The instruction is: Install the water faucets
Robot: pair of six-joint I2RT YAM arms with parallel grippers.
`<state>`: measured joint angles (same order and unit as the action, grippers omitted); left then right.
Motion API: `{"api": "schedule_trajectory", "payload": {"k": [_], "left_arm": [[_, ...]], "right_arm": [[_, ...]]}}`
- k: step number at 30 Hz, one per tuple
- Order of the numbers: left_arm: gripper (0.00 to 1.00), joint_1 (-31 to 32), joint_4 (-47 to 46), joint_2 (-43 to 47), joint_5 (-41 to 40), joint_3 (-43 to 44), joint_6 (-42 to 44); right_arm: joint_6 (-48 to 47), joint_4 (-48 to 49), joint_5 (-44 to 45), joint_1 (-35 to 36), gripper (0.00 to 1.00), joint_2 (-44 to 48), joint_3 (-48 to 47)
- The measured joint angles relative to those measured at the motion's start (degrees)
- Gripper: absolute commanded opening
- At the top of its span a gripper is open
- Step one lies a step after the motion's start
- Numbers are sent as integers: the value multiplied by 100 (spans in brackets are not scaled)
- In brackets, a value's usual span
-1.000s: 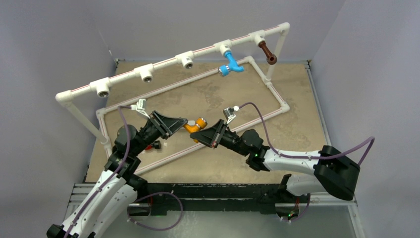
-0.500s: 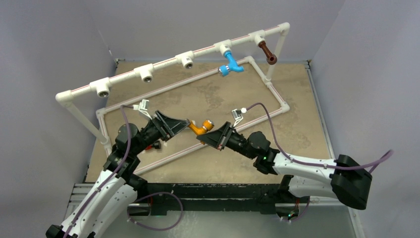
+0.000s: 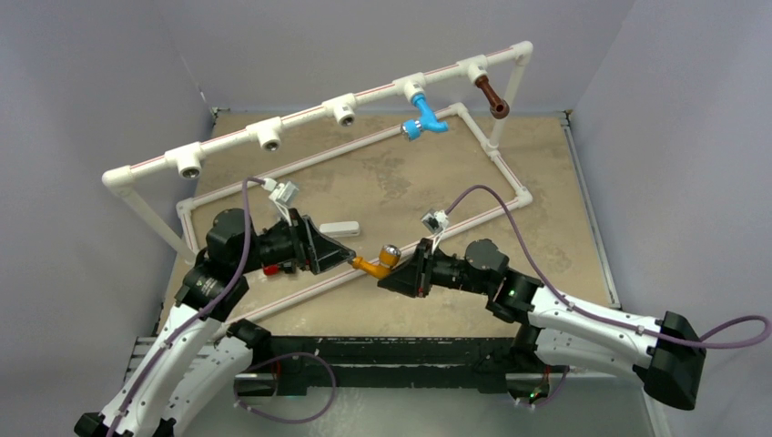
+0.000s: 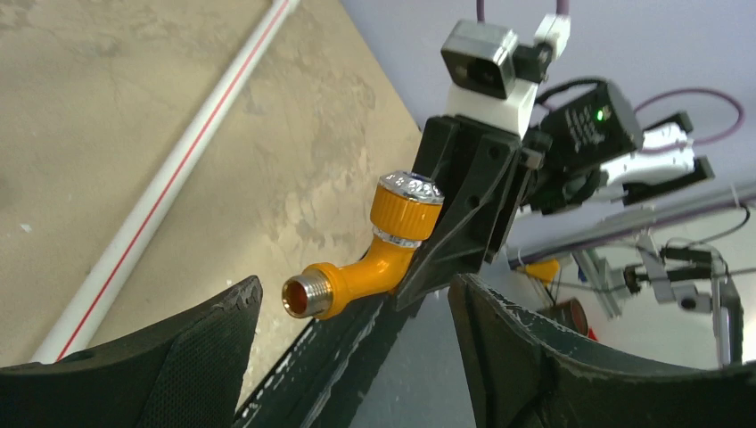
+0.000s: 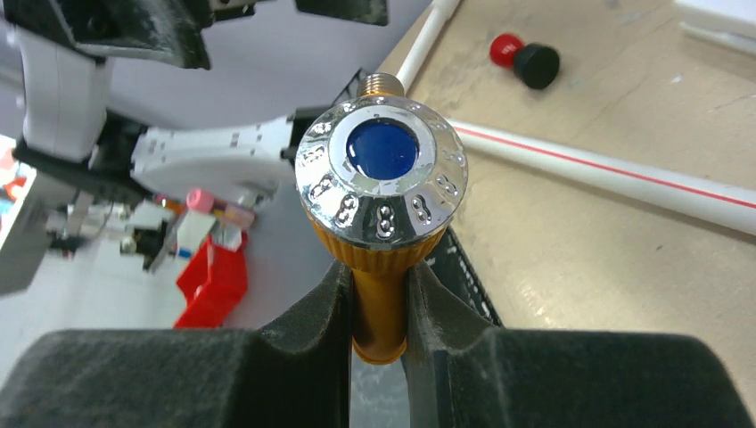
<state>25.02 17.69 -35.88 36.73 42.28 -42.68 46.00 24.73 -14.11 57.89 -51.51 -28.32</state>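
Right gripper (image 5: 379, 308): closed on the orange faucet (image 5: 382, 178); the orange body is pinched between both pads, just under a silver knob with a blue centre.
Left gripper (image 4: 352, 299): open; its jaws are spread wide, one on each side of the faucet's threaded end, and no contact is seen.
Orange faucet: held off the table (image 3: 546, 209) between the two grippers, near the front middle; the threaded end is pointed toward the left gripper and the knob is tilted upward.
Near pipe (image 3: 300, 284): a white pipe with a red stripe, laid on the table below and beside the held faucet; part of a flat loop.
White piece (image 3: 339, 229): laid flat on the table just behind the left gripper.
Red cap (image 5: 506, 46) and black cap (image 5: 538, 64): seen side by side on the table, touching or nearly so, beside the near pipe.
Rail (image 3: 300, 114): raised on posts across the back of the table; five tees are carried on it.
Open tees (image 3: 269, 137): the three at the left, with silver sockets facing forward.
Blue faucet (image 3: 423, 116): seated in the fourth tee, hanging down.
Brown faucet (image 3: 492, 96): seated in the fifth tee, near the right post.
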Motion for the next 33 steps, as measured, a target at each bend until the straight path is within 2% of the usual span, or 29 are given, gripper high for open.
{"api": "schedule_trajectory", "payload": {"k": [9,18,27,33], "left_arm": [[82,0,828,-57,1084,90,584],[81,0,450,59,2240,-385,155],[68,0,-221,24,2763,-901,-520],[60,0,-560,-103,2820,-942,-756]], "right_arm": [[-527,-492,-1657,-302,0,63,-146],[-560,-356,-2612,-433,0,-243,-387],[-398,-125,-2896,-446,0,-686,-656],[-278,26,-2903,-466,0,-960,-785]]}}
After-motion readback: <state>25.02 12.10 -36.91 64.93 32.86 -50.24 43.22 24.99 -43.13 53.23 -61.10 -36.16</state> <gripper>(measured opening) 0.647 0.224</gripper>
